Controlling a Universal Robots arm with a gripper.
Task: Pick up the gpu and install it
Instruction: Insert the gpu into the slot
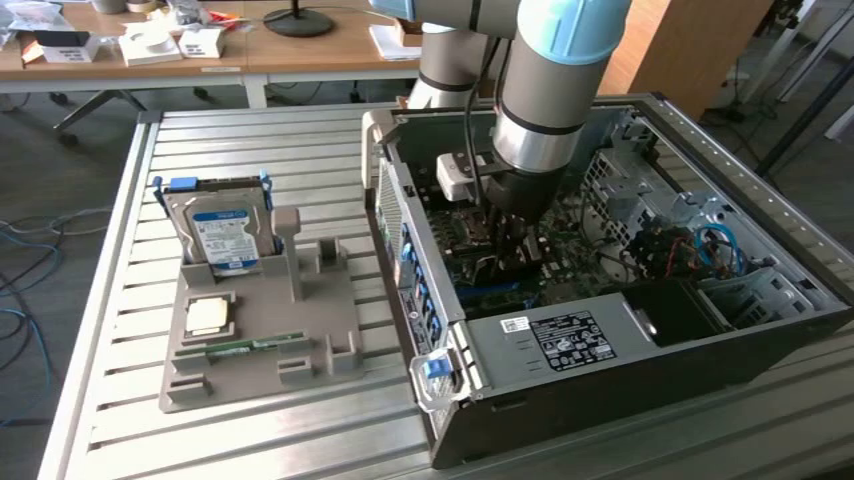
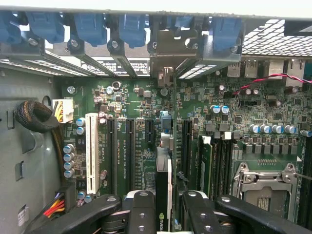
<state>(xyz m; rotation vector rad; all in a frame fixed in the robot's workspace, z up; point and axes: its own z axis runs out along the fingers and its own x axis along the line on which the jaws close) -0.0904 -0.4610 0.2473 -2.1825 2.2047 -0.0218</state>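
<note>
The arm reaches down into the open computer case, which lies on its side on the slatted counter. The tool is clamped on the gpu, gripping its upper edge so the card hangs edge-on, its silvery bracket reaching up to the rear slot openings of the case. In the exterior view the tool sits low over the motherboard, and the card itself cannot be made out there.

In the wrist view the card stands directly over the motherboard, lined up with the expansion slots; the nearest dark slot lies just beside its lower edge. Whether the edge connector has entered a slot cannot be told, as the card's own body hides the contact line.

On the counter to the exterior view's left, the grey fixture tray holds the hard drive, a processor and a memory stick; these lie well apart from the work.

Risks, as judged:
- A slight sideways offset would land the connector on the slot wall, bending the card or scoring the board.
- The bracket could catch on the rear frame, tilting the card.
- Capacitors and memory modules stand near the tool's path.
- Uneven pressing could seat one end alone.
</note>
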